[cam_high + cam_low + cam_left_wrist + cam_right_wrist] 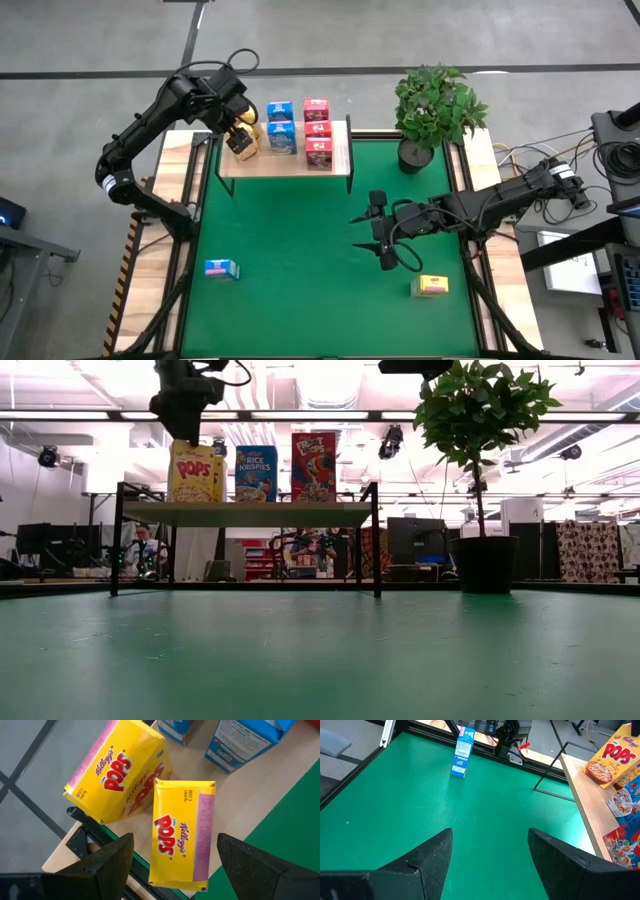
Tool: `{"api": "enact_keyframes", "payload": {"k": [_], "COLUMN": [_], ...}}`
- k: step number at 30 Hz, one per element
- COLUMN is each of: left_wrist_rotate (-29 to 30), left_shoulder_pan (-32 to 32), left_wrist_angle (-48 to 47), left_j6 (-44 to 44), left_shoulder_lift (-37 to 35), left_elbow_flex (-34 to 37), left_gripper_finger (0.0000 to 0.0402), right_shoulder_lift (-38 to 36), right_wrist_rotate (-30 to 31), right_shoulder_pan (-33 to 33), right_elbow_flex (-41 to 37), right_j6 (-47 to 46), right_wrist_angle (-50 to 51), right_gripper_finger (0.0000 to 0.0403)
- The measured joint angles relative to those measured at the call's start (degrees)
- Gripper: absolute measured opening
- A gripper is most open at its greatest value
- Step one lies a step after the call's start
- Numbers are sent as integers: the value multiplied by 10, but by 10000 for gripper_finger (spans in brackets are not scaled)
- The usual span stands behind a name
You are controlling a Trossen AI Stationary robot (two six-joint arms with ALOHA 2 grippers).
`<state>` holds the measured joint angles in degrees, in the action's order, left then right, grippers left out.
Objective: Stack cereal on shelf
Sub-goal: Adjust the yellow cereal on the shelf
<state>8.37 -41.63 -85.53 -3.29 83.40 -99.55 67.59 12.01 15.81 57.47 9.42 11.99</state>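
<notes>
While left gripper (240, 135) hovered over shelf (340, 160) end farthest from plant (435, 100), fingers stood apart around nothing, two yellow boxes (150, 805) just below, probably just set down. Blue boxes (281, 127) and red boxes (317, 132) stood on shelf nearer plant. Right gripper (380, 232), fingers apart and empty, waited over green mat (290, 260). Stray blue box (221, 268) and stray yellow box (432, 286) lay well apart from shelf, unstacked. Workshop room behind, bright ceiling lights.

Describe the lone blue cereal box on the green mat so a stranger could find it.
Start at the green mat below the light wooden shelf. Near the mat's left edge lies one small blue cardboard cereal box, far from the small yellow box opposite; it is the mat's only blue one.
</notes>
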Motion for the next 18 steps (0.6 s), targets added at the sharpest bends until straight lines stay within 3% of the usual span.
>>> {"api": "enact_keyframes", "payload": {"k": [18], "left_wrist_rotate": [0], "left_shoulder_pan": [0], "left_wrist_angle": [3], "left_j6": [-7], "left_shoulder_lift": [0], "left_elbow_flex": [0], "left_gripper_finger": [229], "right_shoulder_lift": [0], "right_wrist_rotate": [0], "right_shoulder_pan": [0], "right_elbow_flex": [0], "right_j6": [0], "right_wrist_angle": [0], "right_gripper_finger": [247]}}
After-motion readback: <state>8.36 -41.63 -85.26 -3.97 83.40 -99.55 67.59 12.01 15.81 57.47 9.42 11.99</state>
